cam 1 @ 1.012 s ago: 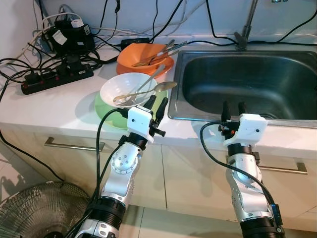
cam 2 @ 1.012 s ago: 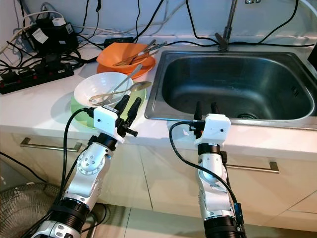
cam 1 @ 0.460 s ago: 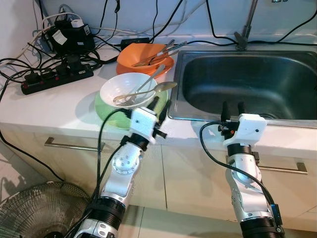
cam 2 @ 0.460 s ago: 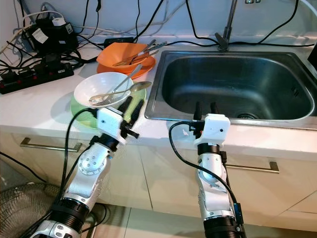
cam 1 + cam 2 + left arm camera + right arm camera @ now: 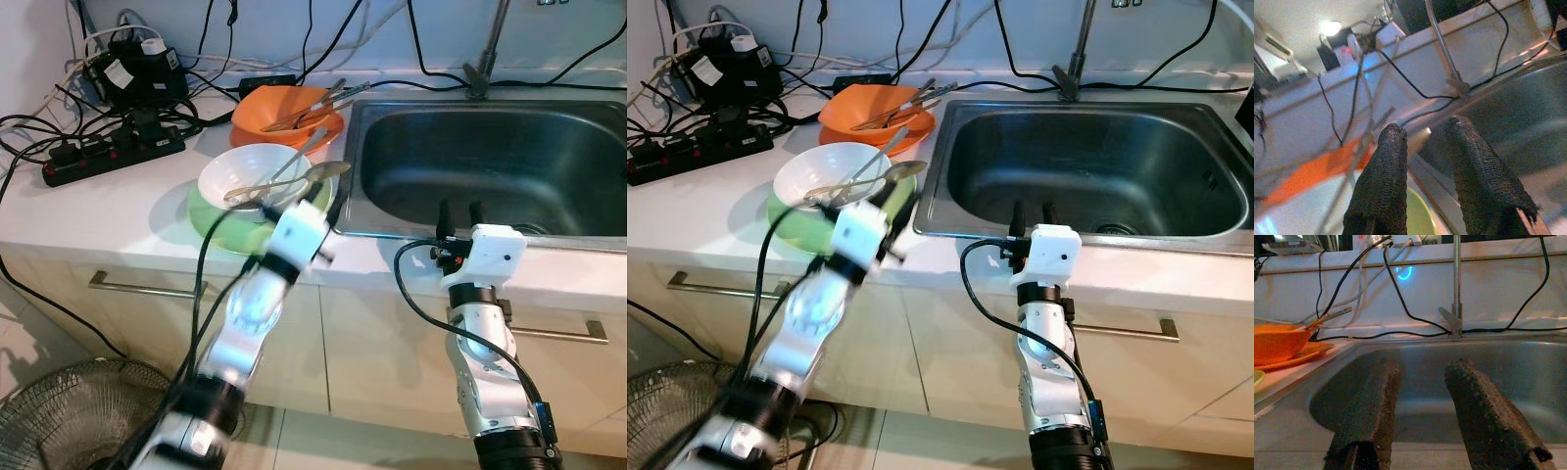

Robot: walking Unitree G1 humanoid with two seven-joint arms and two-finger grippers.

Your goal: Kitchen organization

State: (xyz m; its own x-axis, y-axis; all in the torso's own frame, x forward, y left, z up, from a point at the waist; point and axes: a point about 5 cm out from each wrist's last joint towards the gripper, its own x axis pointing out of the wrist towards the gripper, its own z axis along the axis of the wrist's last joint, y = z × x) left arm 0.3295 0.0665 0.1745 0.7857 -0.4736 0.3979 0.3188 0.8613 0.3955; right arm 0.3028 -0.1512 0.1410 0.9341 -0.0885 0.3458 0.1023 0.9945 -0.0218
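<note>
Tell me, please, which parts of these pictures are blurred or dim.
Left and right eye views: the left arm and its hand smear with motion; the right hand, sink and white bowl stay sharp. Left wrist view: soft background. Right wrist view: dim.

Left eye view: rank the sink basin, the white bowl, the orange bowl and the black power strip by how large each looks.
1. Sink basin, plainly the largest.
2. Black power strip and white bowl: look alike, unranked.
3. Orange bowl, slightly smaller, though it sits farther back, so unsure.
</note>
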